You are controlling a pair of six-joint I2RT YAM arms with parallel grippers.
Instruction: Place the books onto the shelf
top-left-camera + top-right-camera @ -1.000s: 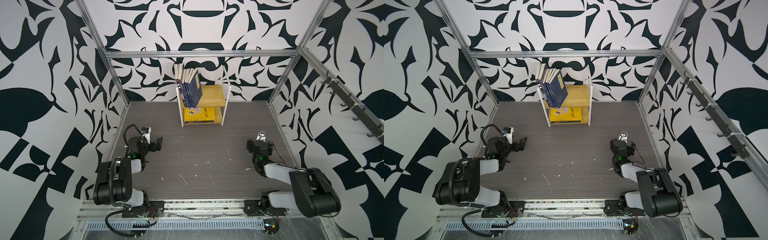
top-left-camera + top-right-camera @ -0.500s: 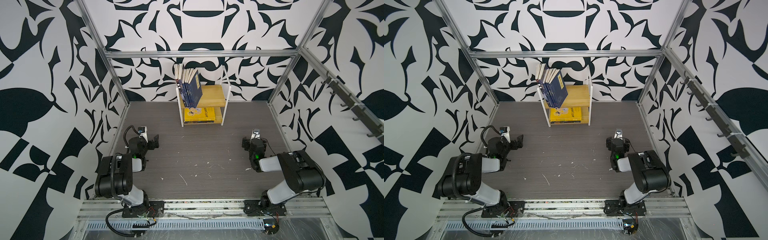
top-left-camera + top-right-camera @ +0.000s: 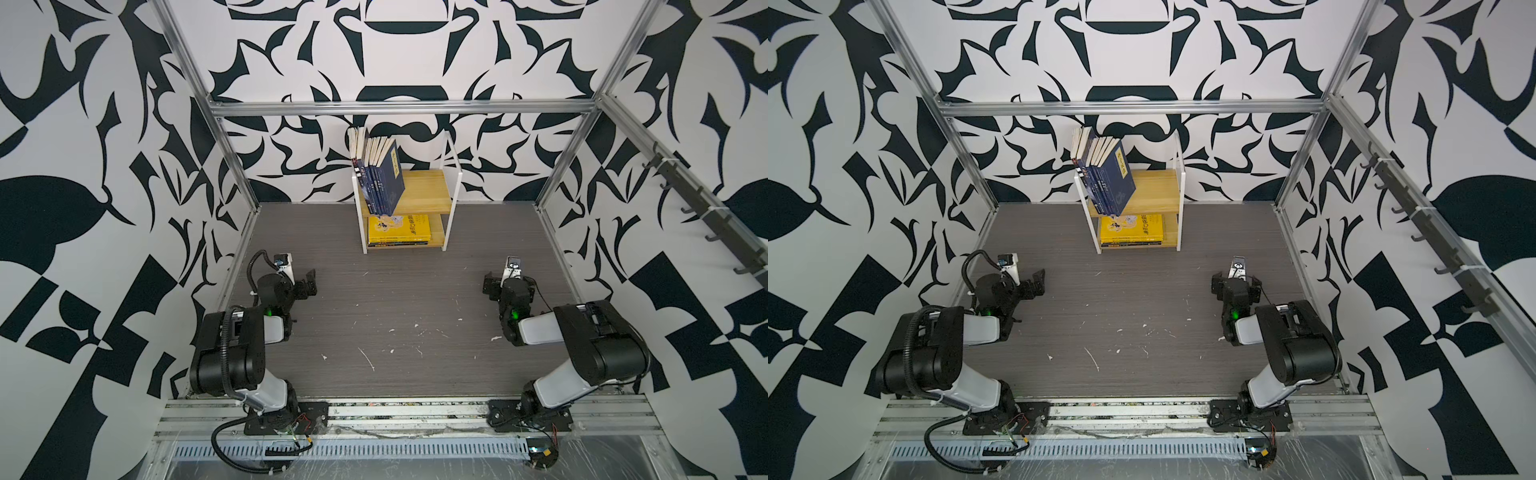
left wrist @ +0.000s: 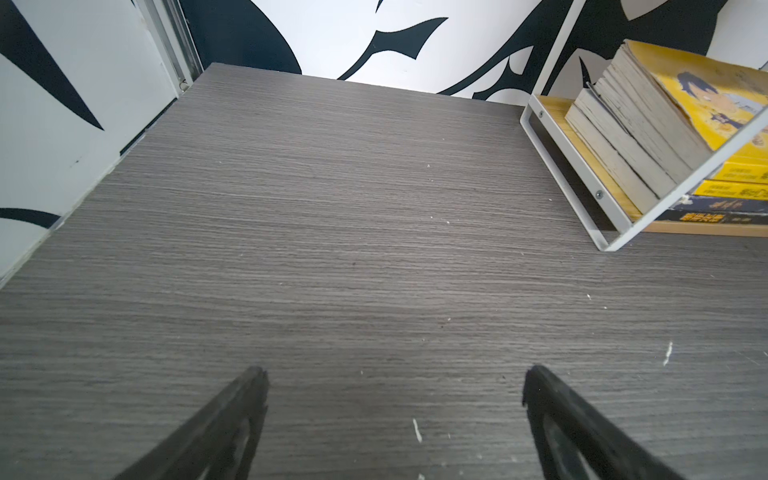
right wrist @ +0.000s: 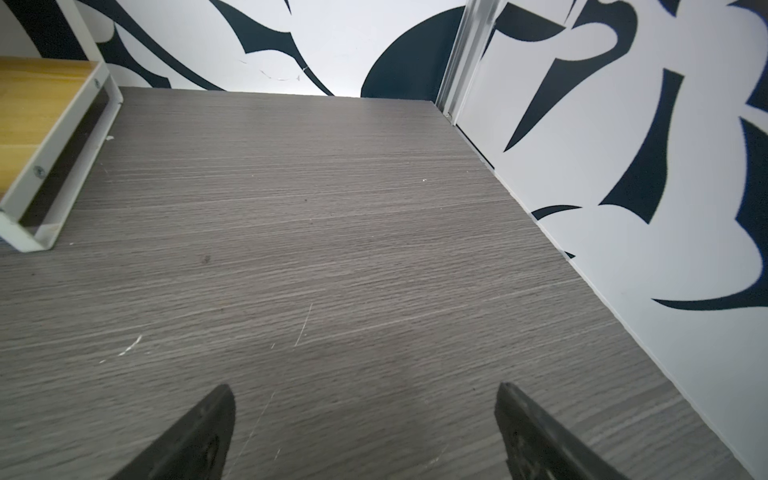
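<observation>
fingers of your left gripper are spread wide, with only bare table between them; they hold nothing. your right gripper is spread just as wide and is just as empty. one sits by the left edge, one by the right edge, both nearer than the shelf and well apart from it. the shelf stands far and central against the back wall. on its upper board the navy books stand leaning at the left end; on its lower board a yellow-topped stack lies flat.
</observation>
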